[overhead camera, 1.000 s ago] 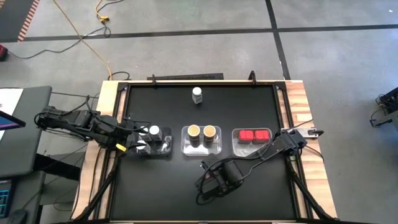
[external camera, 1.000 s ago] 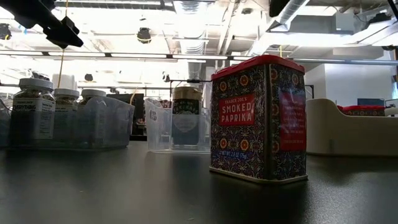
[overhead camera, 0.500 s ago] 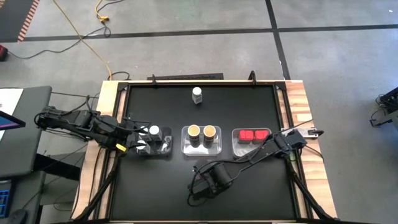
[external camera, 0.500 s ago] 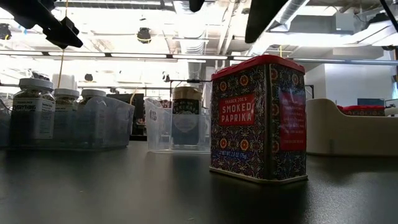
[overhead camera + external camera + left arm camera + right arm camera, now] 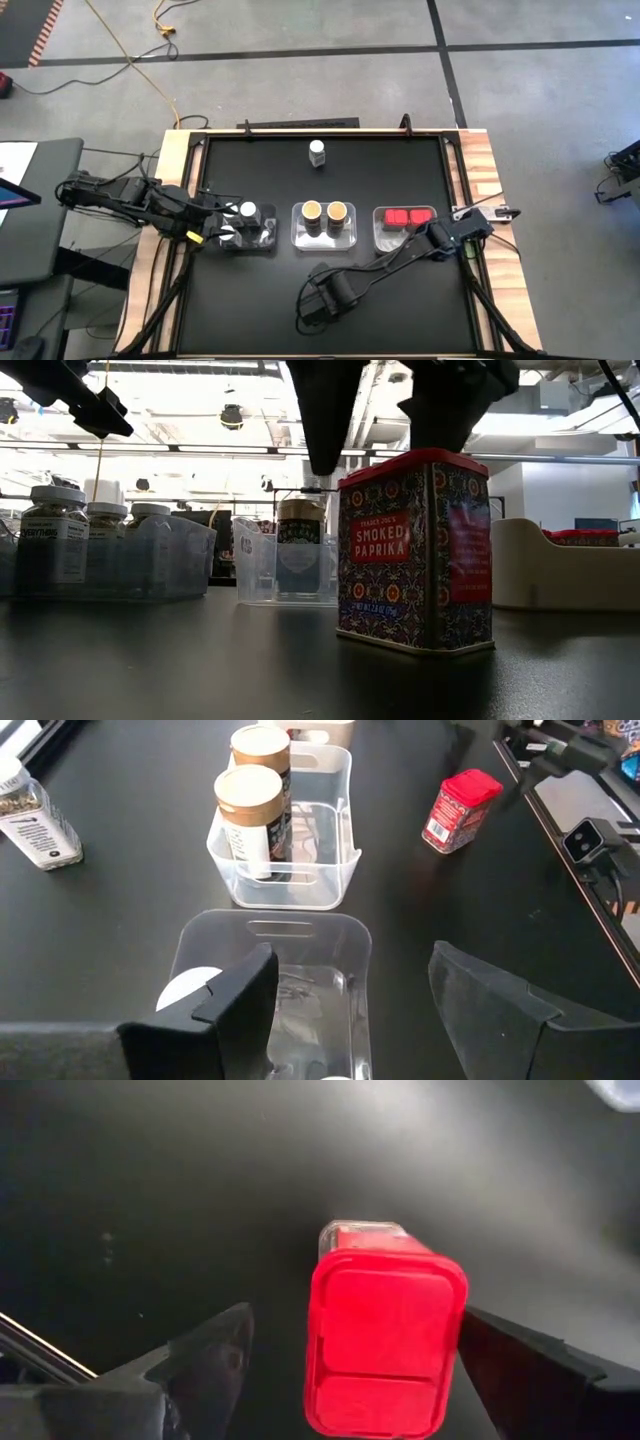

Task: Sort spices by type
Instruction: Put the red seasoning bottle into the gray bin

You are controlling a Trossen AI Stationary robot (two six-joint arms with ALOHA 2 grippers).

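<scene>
A red-lidded paprika tin (image 5: 415,550) stands upright on the black table near its front edge; it also shows in the left wrist view (image 5: 460,810). My right gripper (image 5: 357,1320) hangs open right above it, pointing down, with a finger on each side of the red lid (image 5: 385,1345); I see no touch. In the high view this gripper (image 5: 318,298) hides the tin. My left gripper (image 5: 350,990) waits open above the left tray (image 5: 262,240), which holds white-capped jars (image 5: 55,545). One white-capped jar (image 5: 317,152) stands alone at the far edge.
The middle clear tray (image 5: 325,241) holds two tan-topped jars (image 5: 255,805). The right tray (image 5: 380,232) holds red packets (image 5: 408,216). The table has a raised wooden rim (image 5: 490,180), and bare black surface lies around the tin.
My right gripper has come down and toward the table's front edge over the paprika tin. In the low view its fingers have dropped in from the top, and they now stand at the height of the tin's lid. The tin has not moved.
</scene>
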